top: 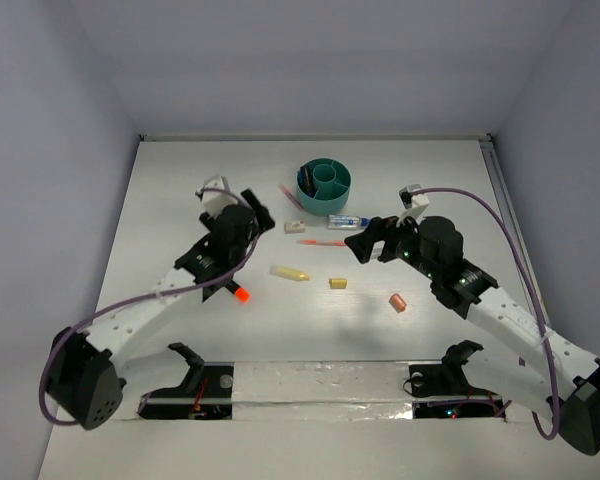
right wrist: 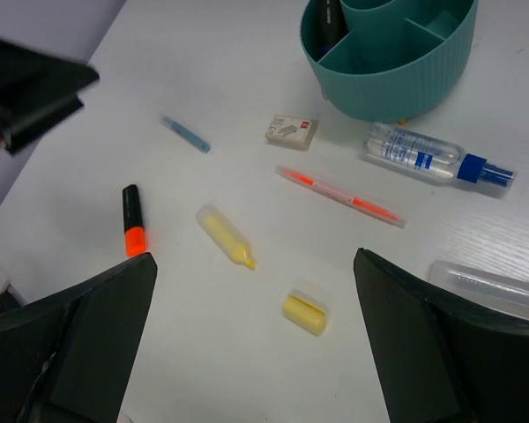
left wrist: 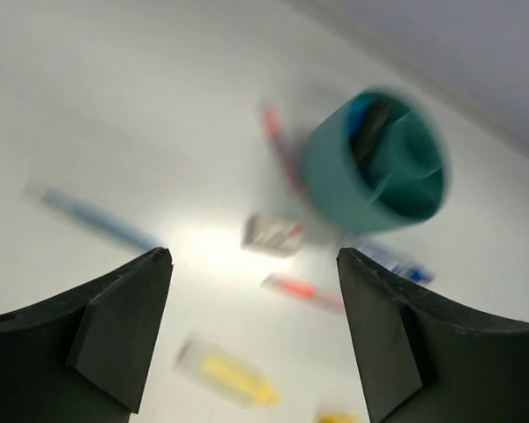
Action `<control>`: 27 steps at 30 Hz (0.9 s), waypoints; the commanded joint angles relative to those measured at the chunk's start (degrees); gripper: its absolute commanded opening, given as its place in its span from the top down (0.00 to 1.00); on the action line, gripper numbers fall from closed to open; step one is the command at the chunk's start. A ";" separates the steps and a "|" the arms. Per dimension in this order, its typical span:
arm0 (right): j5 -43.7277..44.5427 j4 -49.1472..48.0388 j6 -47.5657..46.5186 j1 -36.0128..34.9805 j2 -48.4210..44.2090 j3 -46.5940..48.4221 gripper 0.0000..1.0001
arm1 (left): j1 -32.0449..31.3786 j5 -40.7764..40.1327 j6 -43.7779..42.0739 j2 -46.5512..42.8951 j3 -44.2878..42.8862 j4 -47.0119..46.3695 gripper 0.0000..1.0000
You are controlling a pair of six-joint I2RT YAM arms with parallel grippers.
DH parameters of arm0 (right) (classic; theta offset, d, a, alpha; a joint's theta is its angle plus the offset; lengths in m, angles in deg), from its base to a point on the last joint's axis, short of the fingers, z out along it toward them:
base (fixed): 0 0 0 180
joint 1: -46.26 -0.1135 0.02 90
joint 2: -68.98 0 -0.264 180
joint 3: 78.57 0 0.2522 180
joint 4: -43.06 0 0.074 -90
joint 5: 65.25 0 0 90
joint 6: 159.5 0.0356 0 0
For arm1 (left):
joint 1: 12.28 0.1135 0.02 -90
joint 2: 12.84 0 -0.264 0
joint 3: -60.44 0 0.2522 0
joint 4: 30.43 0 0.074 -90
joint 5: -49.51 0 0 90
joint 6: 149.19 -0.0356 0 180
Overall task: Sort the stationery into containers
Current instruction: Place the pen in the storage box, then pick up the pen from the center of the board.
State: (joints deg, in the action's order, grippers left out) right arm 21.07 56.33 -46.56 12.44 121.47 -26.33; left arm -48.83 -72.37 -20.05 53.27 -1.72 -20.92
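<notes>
Hovering above the worktop (top: 180, 180), the left tool (left wrist: 254, 257) and right tool (right wrist: 256, 260) both gape wide, holding nothing
A white eraser (right wrist: 291, 130), orange-red pen (right wrist: 339, 196) and blue-capped tube (right wrist: 432, 157) lie just beside the teal organizer (right wrist: 388, 84); a yellow highlighter (right wrist: 225, 236) and orange-capped black marker (right wrist: 132, 220) lie farther from it; a dark pen (right wrist: 329, 16) sits inside it

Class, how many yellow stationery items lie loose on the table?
2: a stubby yellow marker and, right of it in the top view, a small yellow block. The round teal plastic cup may hide more.
</notes>
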 commanded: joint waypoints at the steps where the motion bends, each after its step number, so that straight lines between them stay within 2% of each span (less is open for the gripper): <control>1: -1.76 -2.76 0.26 -0.28 0.95 0.98 0.00 | 1.14 3.13 11.11 -9.20 8.22 14.16 0.28; 5: -1.42 -2.50 0.09 -0.28 1.30 1.16 0.00 | 1.66 6.30 16.93 -17.40 13.06 25.32 0.28; 9: -1.59 -2.32 0.09 -0.28 1.48 1.34 0.00 | 4.29 7.36 19.66 -19.96 15.70 30.26 0.26; 12: -1.94 -2.32 0.18 -0.28 1.39 1.34 0.00 | 7.54 10.51 17.65 -18.47 16.76 29.57 0.27; 17: -2.38 -2.14 0.18 -0.28 1.48 1.42 0.00 | 17.03 17.20 12.73 -10.22 17.29 26.58 0.32; 20: -2.29 -2.32 0.18 -0.28 1.48 1.42 0.00 | 17.04 17.46 11.84 -6.52 16.06 25.35 0.35; 27: -2.47 -2.32 0.18 -0.28 2.18 1.51 0.00 | 17.04 16.68 11.75 -4.67 16.76 23.50 0.42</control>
State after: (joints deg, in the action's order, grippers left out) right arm 19.13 56.35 -46.54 12.44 123.39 -26.31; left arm -32.02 -55.08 -7.66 48.22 15.20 3.86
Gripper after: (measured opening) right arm 0.995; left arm 0.591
